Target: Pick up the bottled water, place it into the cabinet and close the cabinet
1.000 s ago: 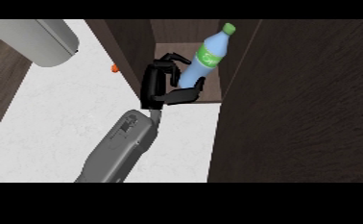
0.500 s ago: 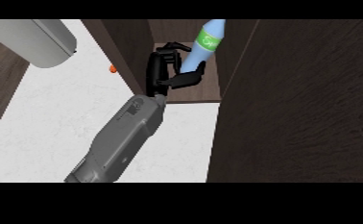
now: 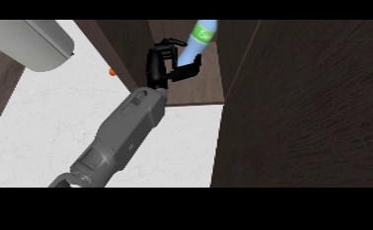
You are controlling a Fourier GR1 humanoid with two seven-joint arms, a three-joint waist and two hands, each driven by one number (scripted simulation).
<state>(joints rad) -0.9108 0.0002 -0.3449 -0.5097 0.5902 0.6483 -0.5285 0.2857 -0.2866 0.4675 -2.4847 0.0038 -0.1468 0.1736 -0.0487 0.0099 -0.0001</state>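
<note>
The bottled water (image 3: 202, 35) is a pale blue bottle with a green label. It leans, top toward the upper right, inside the open dark wood cabinet (image 3: 198, 92). My left hand (image 3: 162, 65) reaches in from the lower left. Its fingers and thumb curl round the bottle's lower end, which they hide. The bottle's top runs out of view at the upper edge. My right hand does not show.
The cabinet's open door (image 3: 299, 110) fills the right side as a tall dark panel. A rounded grey-white object (image 3: 36, 44) lies at the upper left on the white counter (image 3: 51, 125). A small orange thing (image 3: 111, 71) sits by the cabinet's left wall.
My left hand has carried the bottle up and deeper into the cabinet, and the forearm has stretched further forward. The bottle still leans to the right.
</note>
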